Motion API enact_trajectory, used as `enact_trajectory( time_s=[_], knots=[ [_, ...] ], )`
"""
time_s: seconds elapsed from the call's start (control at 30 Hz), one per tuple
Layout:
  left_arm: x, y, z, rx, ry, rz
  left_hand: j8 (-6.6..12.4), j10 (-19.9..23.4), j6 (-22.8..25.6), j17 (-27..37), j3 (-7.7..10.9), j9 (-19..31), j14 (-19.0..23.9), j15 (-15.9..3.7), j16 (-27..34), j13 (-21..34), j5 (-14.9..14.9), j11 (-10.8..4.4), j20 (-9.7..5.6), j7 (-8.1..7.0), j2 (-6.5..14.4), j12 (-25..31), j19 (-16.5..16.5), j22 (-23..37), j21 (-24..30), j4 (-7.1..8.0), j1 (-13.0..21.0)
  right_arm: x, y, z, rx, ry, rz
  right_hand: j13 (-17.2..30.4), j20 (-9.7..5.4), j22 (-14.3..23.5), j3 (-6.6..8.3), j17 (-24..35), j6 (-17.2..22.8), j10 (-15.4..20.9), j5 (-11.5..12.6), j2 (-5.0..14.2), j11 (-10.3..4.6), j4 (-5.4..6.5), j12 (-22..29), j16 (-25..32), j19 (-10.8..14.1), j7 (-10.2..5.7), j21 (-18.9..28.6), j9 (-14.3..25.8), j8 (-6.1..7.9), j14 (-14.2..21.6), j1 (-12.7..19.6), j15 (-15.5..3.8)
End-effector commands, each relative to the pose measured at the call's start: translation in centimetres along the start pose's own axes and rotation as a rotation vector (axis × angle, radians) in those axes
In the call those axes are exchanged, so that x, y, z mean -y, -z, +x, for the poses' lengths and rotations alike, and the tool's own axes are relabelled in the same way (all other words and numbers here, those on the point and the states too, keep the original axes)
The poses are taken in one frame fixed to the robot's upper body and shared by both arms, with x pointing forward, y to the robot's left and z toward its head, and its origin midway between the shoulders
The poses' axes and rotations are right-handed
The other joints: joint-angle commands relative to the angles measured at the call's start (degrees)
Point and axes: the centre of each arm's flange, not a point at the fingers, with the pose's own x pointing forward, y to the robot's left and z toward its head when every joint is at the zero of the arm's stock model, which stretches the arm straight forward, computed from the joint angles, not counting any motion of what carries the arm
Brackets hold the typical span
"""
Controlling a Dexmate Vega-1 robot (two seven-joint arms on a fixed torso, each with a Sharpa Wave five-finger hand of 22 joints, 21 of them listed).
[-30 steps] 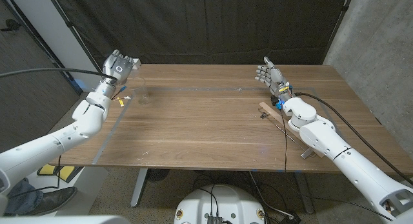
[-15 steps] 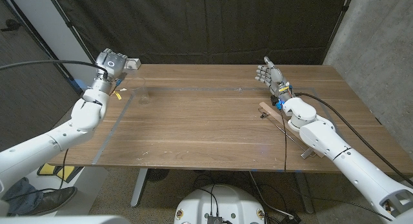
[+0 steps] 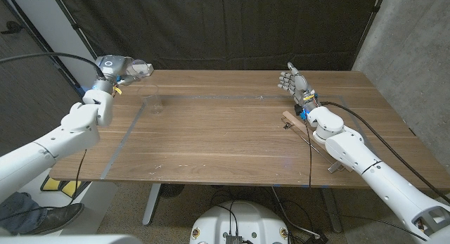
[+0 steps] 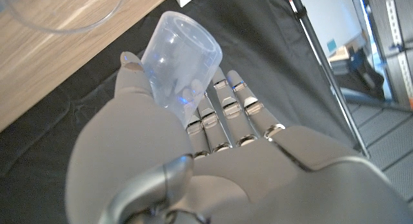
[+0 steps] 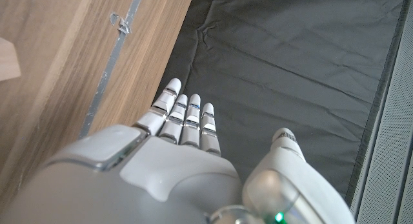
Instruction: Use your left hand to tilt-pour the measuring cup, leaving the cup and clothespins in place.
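The left hand [image 3: 112, 65] is gripping the clear measuring cup [image 3: 140, 68] above the wooden table's [image 3: 232, 131] far left corner, cup lying sideways, its mouth pointing toward the table's middle. The right hand [image 3: 292, 81] is standing open-fingered, holding nothing.

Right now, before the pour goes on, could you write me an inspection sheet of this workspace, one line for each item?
Surface: wooden table, with a thin taped outline on it.
Job's things: clear measuring cup held tilted off the table at the far left corner; a second clear cup stands faintly visible on the table; wooden clothespins lie beside the right arm.
Clutter: nothing seen.
Hands: left hand grips the measuring cup; right hand holds nothing, fingers extended, at the table's far edge.
Cables: black cable runs to the left arm; another runs along the right arm.
Surroundings: black curtain behind the table, grey wall on the right.
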Motion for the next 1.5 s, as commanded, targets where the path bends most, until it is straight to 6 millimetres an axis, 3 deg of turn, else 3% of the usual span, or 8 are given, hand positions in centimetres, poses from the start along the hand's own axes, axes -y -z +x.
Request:
enact_trajectory(
  time_s=[0.03, 0.43, 0.77, 1.23, 1.5],
  knots=[
    [-1.7, 0.7, 0.3, 0.011, 0.17, -0.544, -0.18, 1.35, 4.52, 0.0, 3.77, 0.1, -0.3, -6.74, -0.14, 0.15, 0.46, -0.74, -2.29, -1.68, 0.95, -0.24, -0.41, 0.14, -0.1, 4.12, -0.74, 0.4, 0.1, 0.1, 0.008, -0.003, 0.01, 0.11, 0.04, 0.23, -0.18, 0.14, 0.48, 0.46, 0.12, 0.41, 0.13, 0.17, 0.14, -0.05, 0.33, 0.23, -0.31, 0.08, 0.0, 0.32, 0.14, -0.04],
    [-2.1, -0.3, 0.8, 0.126, 0.287, -0.934, -0.7, 0.76, 3.74, 0.02, 3.7, 0.17, -0.61, -5.91, -0.3, 0.23, 0.33, 0.05, -1.84, -0.95, 1.15, -0.48, -0.68, 0.16, -0.27, 4.4, -1.08, 0.7, 0.6, 0.0, 0.018, -0.009, 0.022, 0.11, -0.05, 0.24, -0.22, 0.14, 0.5, 0.49, 0.12, 0.46, 0.05, 0.13, 0.14, -0.06, 0.44, 0.21, -0.55, 0.08, 0.0, 0.34, 0.16, -0.08],
    [-0.5, -3.9, 0.6, 0.253, 0.36, -1.078, -1.13, 0.17, 2.96, 0.06, 3.63, 0.22, -1.12, -5.47, -0.5, 0.28, 0.15, 0.33, -1.5, -0.54, 1.28, -0.68, -0.83, 0.17, -0.36, 4.6, -1.35, 0.5, 1.3, 0.6, 0.024, -0.016, 0.046, 0.11, -0.06, 0.24, -0.27, 0.14, 0.55, 0.49, 0.11, 0.44, 0.0, 0.09, 0.12, -0.06, 0.53, 0.23, -0.73, 0.08, 0.01, 0.4, 0.15, -0.09],
    [0.6, -8.6, 2.3, 0.364, 0.453, -1.072, -1.65, -0.8, 2.11, -0.04, 3.52, 0.29, -2.22, -5.0, -0.96, 0.34, -0.1, 1.03, -0.95, 0.0, 1.26, -0.92, -1.44, 0.16, -0.69, 4.73, -1.56, 0.6, 2.4, 0.6, 0.04, 0.0, 0.084, 0.11, -0.02, 0.25, -0.32, 0.14, 0.49, 0.51, 0.1, 0.45, 0.01, 0.05, 0.12, -0.07, 0.64, 0.17, -0.97, 0.08, -0.02, 0.42, 0.16, -0.15],
    [1.1, -11.3, 2.1, 0.428, 0.481, -1.046, -1.87, -1.35, 1.79, -0.18, 3.47, 0.33, -2.9, -4.44, -1.26, 0.37, -0.19, 1.14, -0.68, 0.18, 1.23, -1.02, -1.88, 0.14, -0.92, 4.75, -1.61, 0.9, 2.5, 0.7, 0.053, 0.005, 0.094, 0.11, -0.04, 0.26, -0.34, 0.14, 0.53, 0.46, 0.1, 0.47, -0.01, 0.02, 0.09, -0.1, 0.67, 0.21, -1.1, 0.08, -0.01, 0.38, 0.18, -0.13]
  ],
)
